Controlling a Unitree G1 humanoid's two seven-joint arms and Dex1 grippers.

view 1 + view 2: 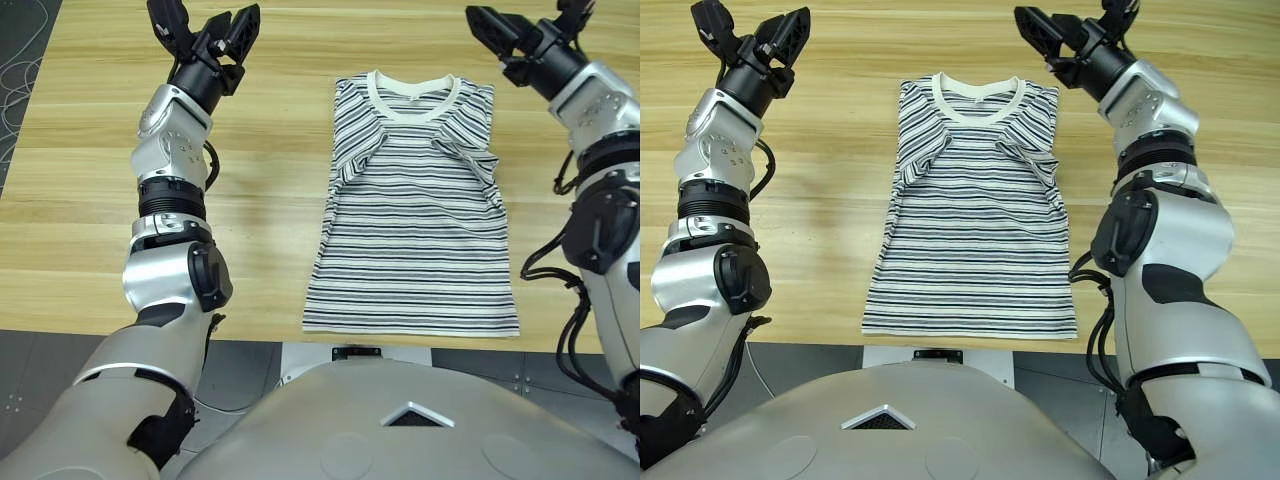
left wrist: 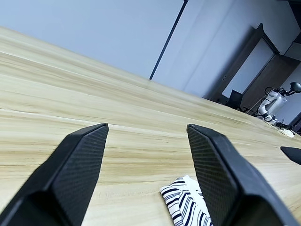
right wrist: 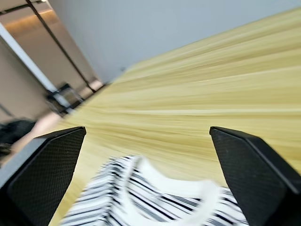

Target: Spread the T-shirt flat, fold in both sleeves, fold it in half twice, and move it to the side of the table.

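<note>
Lying nearest: hem [image 1: 410,322] of the T-shirt [image 1: 415,215], straight along the near edge of the table [image 1: 265,250].
Garment: T-shirt striped in grey, black and white; flat on the wood, middle of the table, a little towards the right arm; neck end pointing away from the robot.
Sleeves: both folded inward over the chest; left sleeve [image 1: 357,150] and right sleeve [image 1: 470,155] each lie as a slanted flap, their tips apart.
Neck: cream neckband [image 1: 415,97], the farthest part of the shirt.
Left arm: left gripper [image 1: 752,18] held over bare wood, left of the neck end and well apart from the cloth; fingers [image 2: 70,174] partly open, pinching nothing.
Right arm: right gripper [image 1: 1070,15] held over bare wood, near the shirt's right shoulder, not touching it; fingers [image 3: 42,169] spread wide, pinching nothing.
Surface: table of pale wood grain, boards running across.
Beyond: plain pale wall [image 2: 94,28] past the far edge of the table.
</note>
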